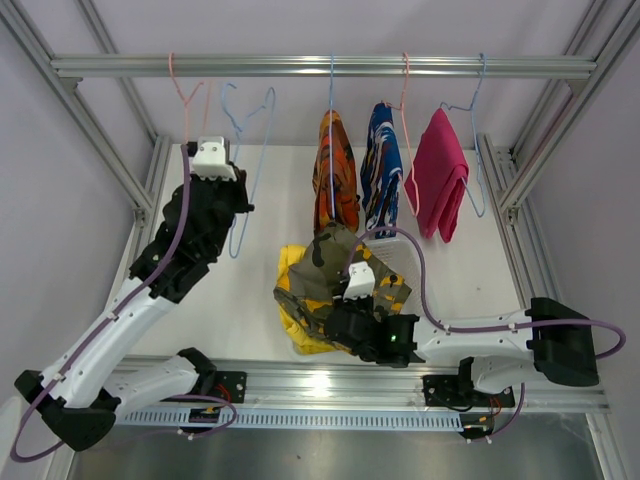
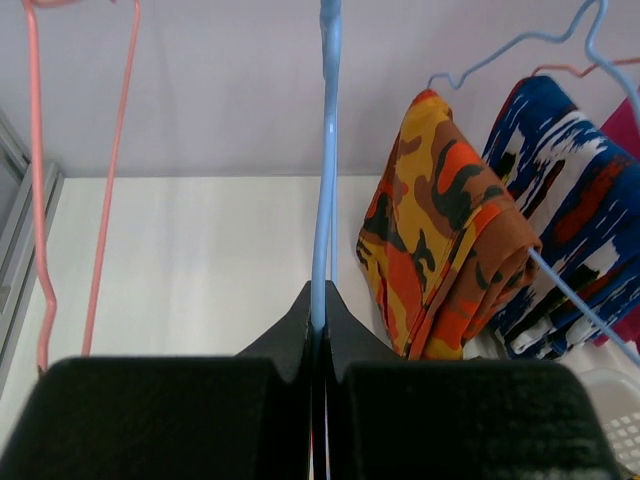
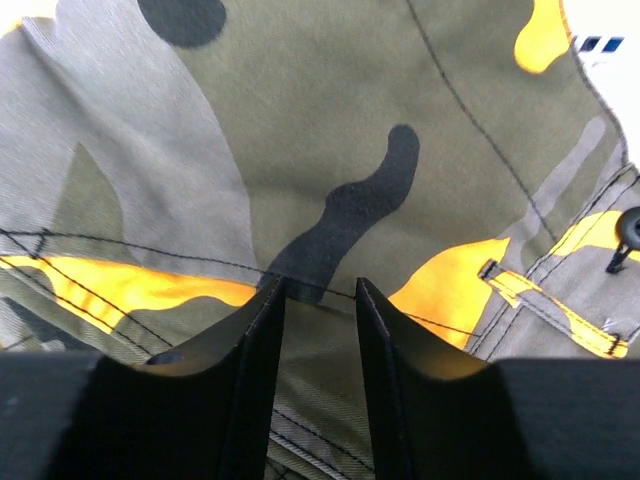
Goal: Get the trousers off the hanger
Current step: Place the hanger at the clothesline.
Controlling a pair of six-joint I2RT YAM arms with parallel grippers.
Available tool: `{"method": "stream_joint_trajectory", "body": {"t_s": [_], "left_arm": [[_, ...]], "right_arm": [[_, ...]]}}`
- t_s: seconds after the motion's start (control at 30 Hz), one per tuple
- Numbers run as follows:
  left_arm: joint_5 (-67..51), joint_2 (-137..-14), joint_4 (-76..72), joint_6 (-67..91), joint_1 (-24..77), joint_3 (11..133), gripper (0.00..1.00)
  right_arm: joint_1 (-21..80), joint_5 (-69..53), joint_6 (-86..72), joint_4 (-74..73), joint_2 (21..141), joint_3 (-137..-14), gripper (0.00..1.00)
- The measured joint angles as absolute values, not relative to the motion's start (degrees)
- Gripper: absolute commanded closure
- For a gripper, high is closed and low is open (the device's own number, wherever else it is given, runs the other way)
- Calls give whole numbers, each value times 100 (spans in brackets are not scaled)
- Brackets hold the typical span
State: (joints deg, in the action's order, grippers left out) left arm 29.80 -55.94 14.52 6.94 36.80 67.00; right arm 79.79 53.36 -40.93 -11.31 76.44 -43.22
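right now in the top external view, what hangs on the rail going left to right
empty pink hanger → orange-black patterned trousers → blue-white-red patterned trousers → magenta pink trousers

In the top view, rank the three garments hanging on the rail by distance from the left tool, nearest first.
From the left tool, shut on the empty blue wire hanger:
1. Orange-black patterned trousers, mid-rail, nearest.
2. Blue-white-red patterned trousers, next to the right.
3. Plain magenta pink trousers, far right, farthest.

White mesh basket [image 1: 405, 262] on table [image 1: 230, 300]; metal rail [image 1: 320, 66] overhead.
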Motion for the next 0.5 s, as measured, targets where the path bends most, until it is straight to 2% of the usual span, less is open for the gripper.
{"method": "stream_joint_trajectory", "body": {"t_s": [0.2,0.5], "left_arm": [[2991,-6027,1455,517,3680,7439,99],[3000,-7266,1494,294,3634,8538,99]], "right_arm": [[7983,5297,-4029,-786,7979,-4233,51],[7981,5304,-3863,-386,8538,-4386,49]]}}
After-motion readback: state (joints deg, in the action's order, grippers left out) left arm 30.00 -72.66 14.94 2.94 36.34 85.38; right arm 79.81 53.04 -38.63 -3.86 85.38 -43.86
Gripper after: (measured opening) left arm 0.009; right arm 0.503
